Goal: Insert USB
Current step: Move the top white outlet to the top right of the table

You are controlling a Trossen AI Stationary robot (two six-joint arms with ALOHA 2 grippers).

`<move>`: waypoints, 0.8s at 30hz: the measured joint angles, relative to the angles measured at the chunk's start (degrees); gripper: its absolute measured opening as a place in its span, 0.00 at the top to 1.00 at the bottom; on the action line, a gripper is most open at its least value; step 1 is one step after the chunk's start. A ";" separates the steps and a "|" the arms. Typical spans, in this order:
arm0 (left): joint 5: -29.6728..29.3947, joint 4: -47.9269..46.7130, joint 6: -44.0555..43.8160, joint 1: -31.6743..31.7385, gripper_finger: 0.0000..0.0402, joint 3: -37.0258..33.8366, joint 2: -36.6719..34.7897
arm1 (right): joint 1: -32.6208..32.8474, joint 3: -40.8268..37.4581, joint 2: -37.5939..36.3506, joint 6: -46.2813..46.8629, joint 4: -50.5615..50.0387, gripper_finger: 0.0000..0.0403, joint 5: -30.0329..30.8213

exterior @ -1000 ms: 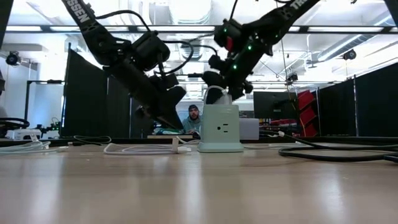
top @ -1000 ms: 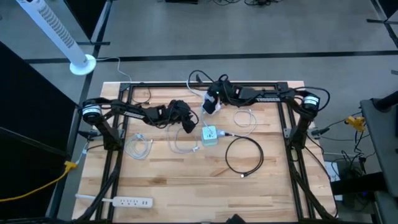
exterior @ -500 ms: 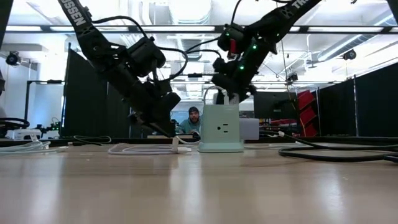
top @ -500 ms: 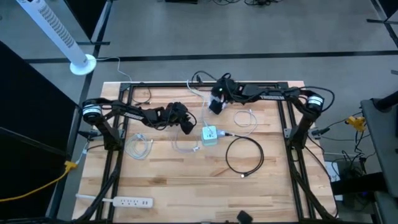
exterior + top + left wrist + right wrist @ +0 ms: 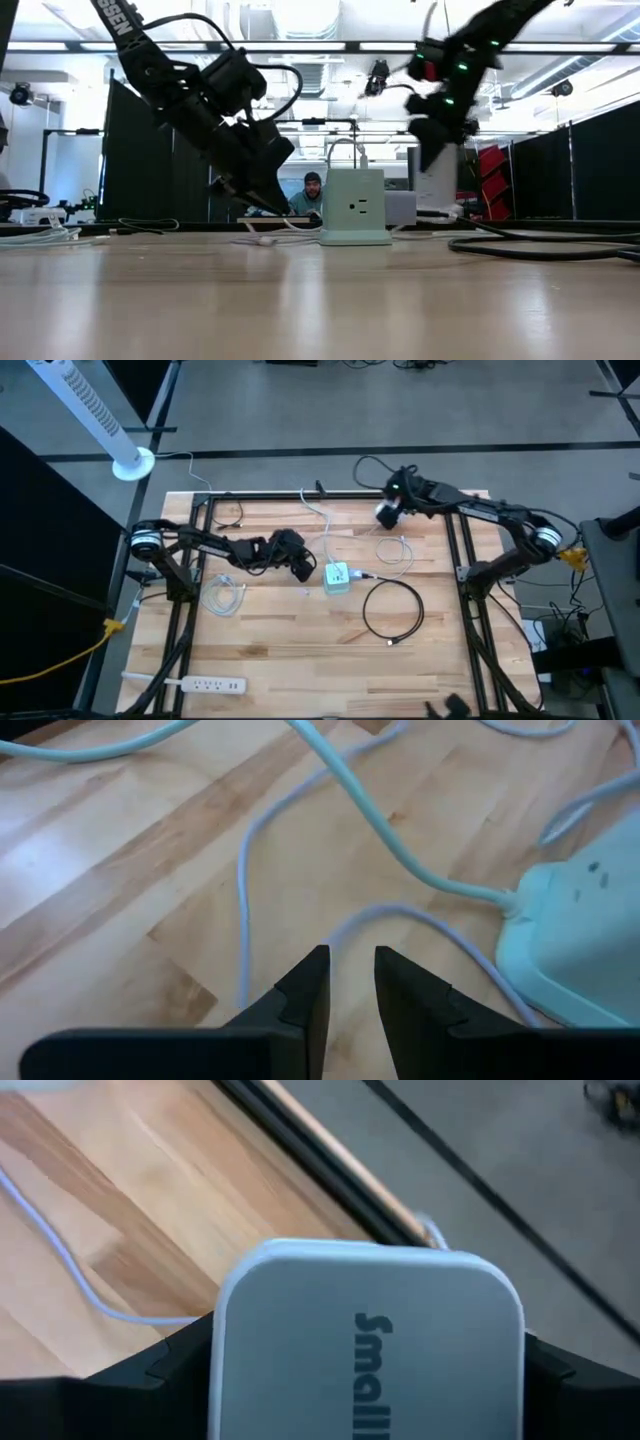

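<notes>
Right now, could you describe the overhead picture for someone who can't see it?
Seen from above, a wooden table holds a pale green power cube among white and black cables. The left gripper sits just beside the cube, while the right gripper is near the far edge, carrying a white block. A white power strip lies at the near corner.

We found the power cube [image 5: 337,576] standing near the middle of the table [image 5: 300,650], with the left gripper [image 5: 303,569] just to its left and low over the boards. A coiled cable [image 5: 392,610] lay to the cube's right and nearer the front edge, a power strip [image 5: 205,683] lay at the front left corner, and a loose cable bundle [image 5: 224,595] lay left of the left gripper. The right gripper [image 5: 386,515] hung over the back right part of the table, well apart from the cube, with a boxy adapter [image 5: 368,1342] between its fingers.
</notes>
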 joint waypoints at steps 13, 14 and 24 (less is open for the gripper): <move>0.00 12.82 0.92 -0.37 0.83 0.00 -0.09 | -8.72 -8.40 -10.23 6.69 -7.08 0.27 -0.12; 0.04 13.95 1.19 -0.37 0.83 0.00 -0.09 | -9.11 -8.26 -9.72 6.71 -7.01 0.27 -0.08; 1.49 17.57 4.48 -0.37 0.83 0.00 -0.33 | -10.07 -8.16 -6.32 6.11 -3.39 0.27 -0.75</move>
